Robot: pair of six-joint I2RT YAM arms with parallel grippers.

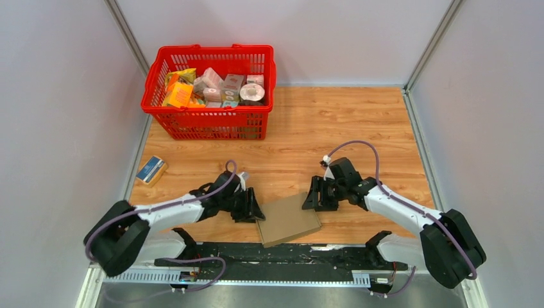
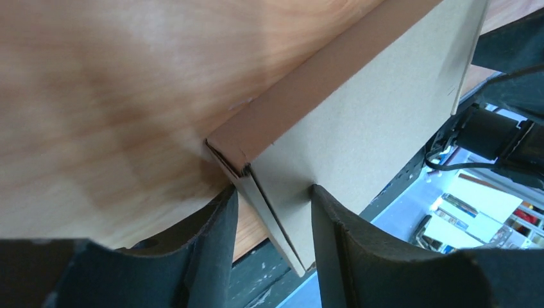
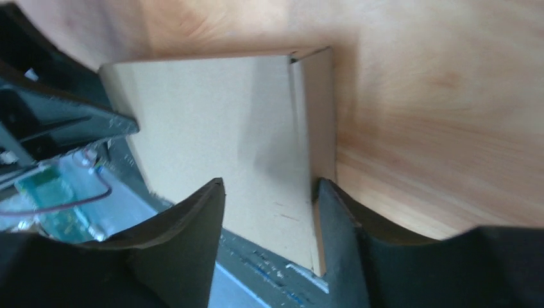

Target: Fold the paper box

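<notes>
Top external: paper box [image 1: 289, 219] looks light yet stiff, best pinched at the corners that left gripper [image 1: 251, 217] and right gripper [image 1: 319, 205] straddle, jaws apart.

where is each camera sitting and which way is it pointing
Top external: above and behind the arms, looking down on the wooden table, red plastic basket and flat brown cardboard box; both arms show.
Left wrist: on the left arm, looking through the left gripper at the box's corner.
Right wrist: on the right arm, looking through the right gripper at the box's side.
Wrist views share the box.
</notes>
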